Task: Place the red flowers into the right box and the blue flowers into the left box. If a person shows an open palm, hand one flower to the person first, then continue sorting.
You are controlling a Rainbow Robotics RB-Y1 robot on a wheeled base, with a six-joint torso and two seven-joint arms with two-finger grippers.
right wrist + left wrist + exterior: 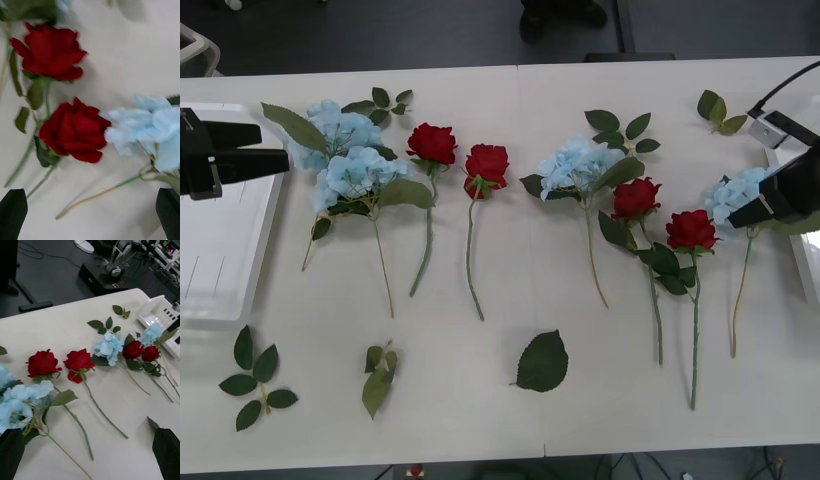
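Note:
Four red flowers lie in a row on the white table: two at centre left (432, 143) (487, 163) and two at centre right (636, 197) (691, 229). Blue flowers lie at the left as a pair (355, 160), in the middle (580, 165) and at the far right (735, 192). My right gripper (745, 212) hovers open just over the far-right blue flower (150, 127), with the nearest rose (75, 129) beside it. My left gripper (275, 160) is open over the left box (220, 250), short of the left blue pair (18, 401). The right box (807, 265) shows only its edge.
Loose green leaf sprigs lie near the front edge (542, 362) (378, 380) (255, 380) and at the back (720, 110) (385, 100). A seam runs down the table's middle. Dark floor and equipment lie beyond the far edge (112, 270).

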